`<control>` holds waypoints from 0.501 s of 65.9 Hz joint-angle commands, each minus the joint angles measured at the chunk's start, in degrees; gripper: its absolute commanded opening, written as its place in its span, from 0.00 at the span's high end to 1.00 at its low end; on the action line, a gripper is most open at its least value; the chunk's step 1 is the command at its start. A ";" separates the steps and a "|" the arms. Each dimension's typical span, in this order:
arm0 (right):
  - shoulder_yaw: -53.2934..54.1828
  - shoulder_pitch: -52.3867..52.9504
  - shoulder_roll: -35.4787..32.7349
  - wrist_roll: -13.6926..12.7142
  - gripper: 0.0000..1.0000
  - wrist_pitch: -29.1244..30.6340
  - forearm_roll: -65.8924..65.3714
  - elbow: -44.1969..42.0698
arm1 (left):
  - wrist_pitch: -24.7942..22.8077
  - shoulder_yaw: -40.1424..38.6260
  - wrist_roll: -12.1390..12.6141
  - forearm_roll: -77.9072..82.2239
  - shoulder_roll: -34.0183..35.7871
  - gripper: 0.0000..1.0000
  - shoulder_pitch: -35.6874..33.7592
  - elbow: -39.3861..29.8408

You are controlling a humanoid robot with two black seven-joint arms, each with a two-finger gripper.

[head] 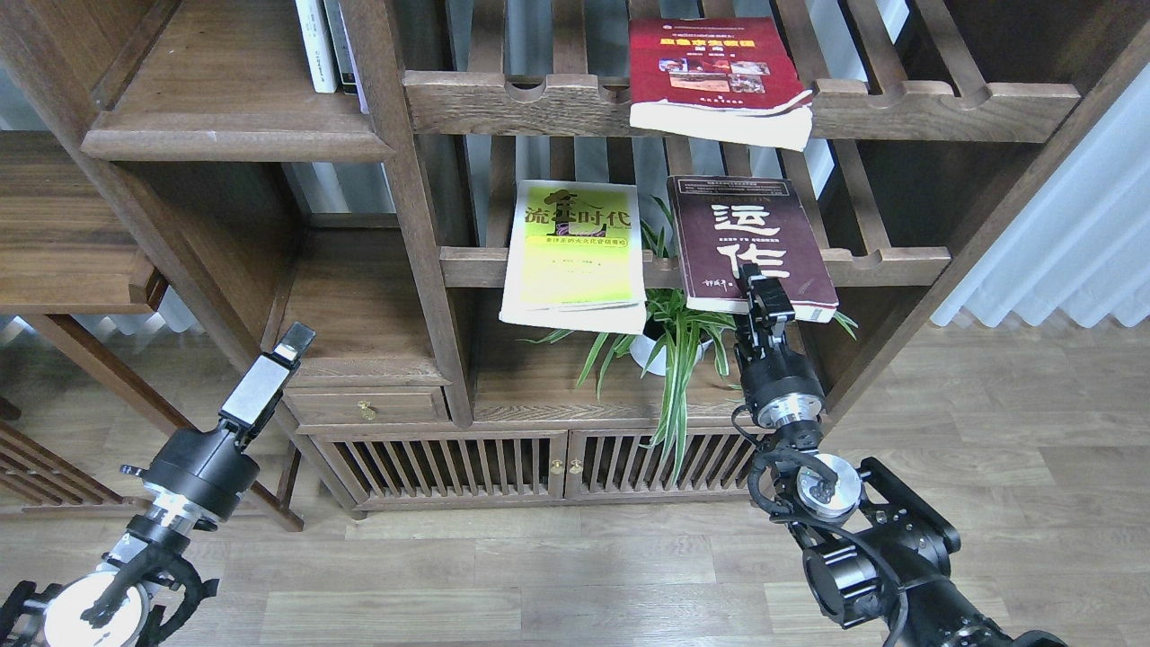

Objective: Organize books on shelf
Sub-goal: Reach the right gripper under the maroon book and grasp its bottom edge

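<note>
The dark maroon book (732, 225) lies flat on the lower slatted rack, its front edge overhanging. My right gripper (764, 295) reaches up from below to that front edge, and one finger shows over the cover's lower margin. Its dark fingers are too hard to separate to tell its grip. The lime-yellow book (575, 256) lies on the same rack to the left. The red book (710, 72) lies on the upper slatted rack. The solid-board shelf (234, 139) is at the upper left. My left gripper (295, 341) hangs empty, low in front of the drawer unit, seen edge-on.
Slim white- and grey-spined books (322, 45) stand at the right end of the solid shelf. A spider plant in a white pot (669, 355) sits under the lower rack, beside my right arm. A vertical post (413, 207) separates shelf and racks. Below is a slatted-door cabinet (449, 467).
</note>
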 commanded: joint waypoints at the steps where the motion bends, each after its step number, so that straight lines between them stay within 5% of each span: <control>1: -0.03 0.06 0.00 -0.17 0.46 -0.01 0.45 -0.01 | 0.00 -0.55 -0.01 -0.08 0.29 0.00 0.05 0.00; 2: -0.03 0.06 0.00 -0.17 0.47 -0.01 0.54 -0.01 | 0.00 -0.55 -0.01 -0.08 0.38 0.00 0.05 0.00; 3: -0.03 0.06 0.00 -0.25 0.61 0.08 1.06 0.16 | 0.00 -0.63 -0.01 -0.08 0.38 0.00 0.05 0.00; 9: 0.06 -0.02 0.00 -0.26 0.79 0.17 1.95 0.25 | 0.00 -0.90 -0.09 -0.08 0.46 0.00 0.22 0.00; 33: 0.06 0.06 0.00 -0.26 0.87 0.78 2.21 0.60 | 0.00 -1.34 -0.01 -0.08 0.55 0.00 1.10 0.00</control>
